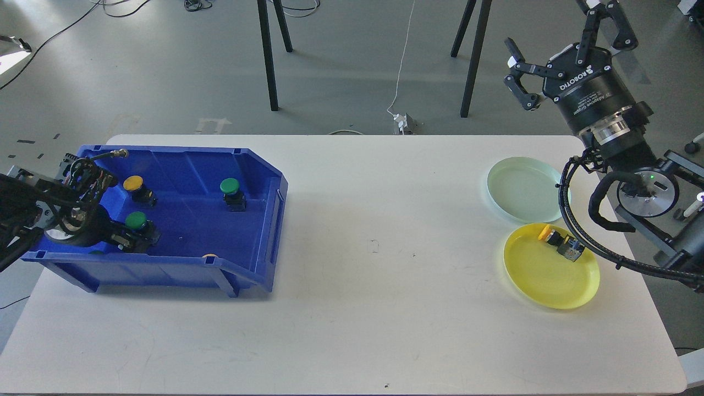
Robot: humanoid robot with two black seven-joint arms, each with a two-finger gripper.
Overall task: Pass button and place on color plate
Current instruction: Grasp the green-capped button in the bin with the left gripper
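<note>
With the left hand (137, 237) down in the bin (258, 220), its fingers around a green button (136, 221), the pick looks underway; next comes lifting it across to the right hand (555, 52), spread empty above the green plate (525, 188).

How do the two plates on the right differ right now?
The yellow plate is bright yellow and holds a yellow-capped button lying on its side; the pale green plate is pale and holds nothing. The yellow one sits nearer me, the green one farther back. Both are round, shallow and flat on the table.
</note>
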